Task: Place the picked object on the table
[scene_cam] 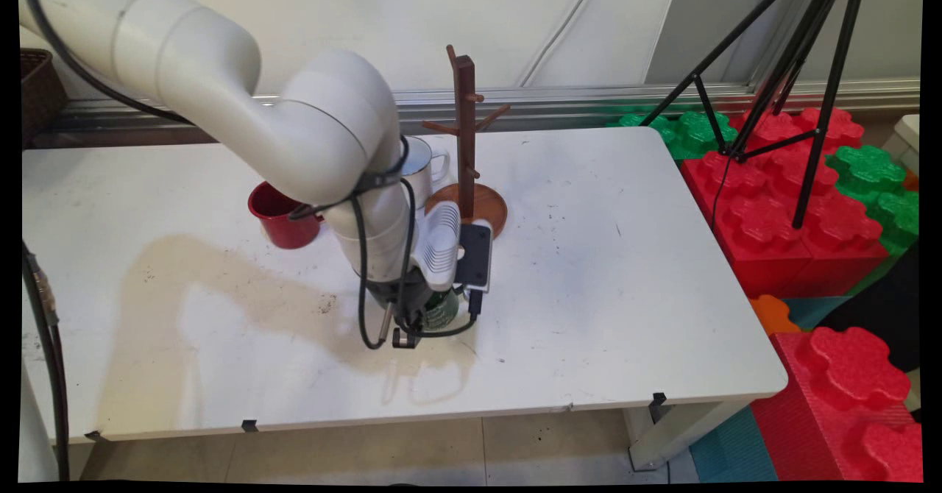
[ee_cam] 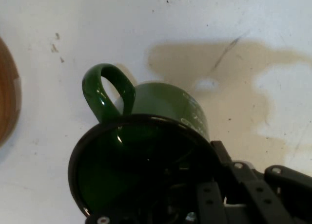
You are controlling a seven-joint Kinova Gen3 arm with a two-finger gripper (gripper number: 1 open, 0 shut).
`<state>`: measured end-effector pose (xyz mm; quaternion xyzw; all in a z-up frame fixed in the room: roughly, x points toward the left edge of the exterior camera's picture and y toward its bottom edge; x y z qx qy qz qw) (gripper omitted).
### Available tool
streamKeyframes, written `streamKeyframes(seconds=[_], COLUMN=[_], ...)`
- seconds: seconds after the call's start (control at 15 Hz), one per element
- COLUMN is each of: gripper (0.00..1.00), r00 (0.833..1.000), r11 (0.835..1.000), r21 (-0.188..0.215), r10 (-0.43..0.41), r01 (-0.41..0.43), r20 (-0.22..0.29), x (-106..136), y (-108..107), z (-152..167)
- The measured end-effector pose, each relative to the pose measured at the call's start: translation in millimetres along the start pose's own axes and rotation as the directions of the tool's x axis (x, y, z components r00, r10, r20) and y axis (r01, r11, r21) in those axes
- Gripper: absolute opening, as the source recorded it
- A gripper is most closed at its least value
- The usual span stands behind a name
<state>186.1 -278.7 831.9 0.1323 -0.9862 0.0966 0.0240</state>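
A dark green enamel mug with a black rim stands low over the white table, its handle pointing to the upper left in the hand view. In the main view only a bit of the green mug shows under the hand. My gripper comes straight down on it. In the hand view the gripper sits at the mug's right rim, one finger inside and one outside, shut on the wall. Whether the mug rests on the table or hangs just above it, I cannot tell.
Behind the hand stands a wooden mug tree on a round base. A white mug and a red mug sit left of it. Right of the table are a black tripod and red and green foam blocks.
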Motion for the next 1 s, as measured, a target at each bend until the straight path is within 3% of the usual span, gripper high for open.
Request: streamKeyframes(seconds=[0.47, 0.53, 1.0], gripper=[0.00, 1.00, 1.00], r00=[0.998, 0.998, 0.997], r11=[1.000, 0.999, 0.999], r21=[0.002, 0.003, 0.023], r10=[0.028, 0.031, 0.041], r01=[-0.028, -0.032, -0.042], r20=[0.051, 0.056, 0.066], x=[14, 16, 24], y=[0, 1, 1], z=[17, 18, 19])
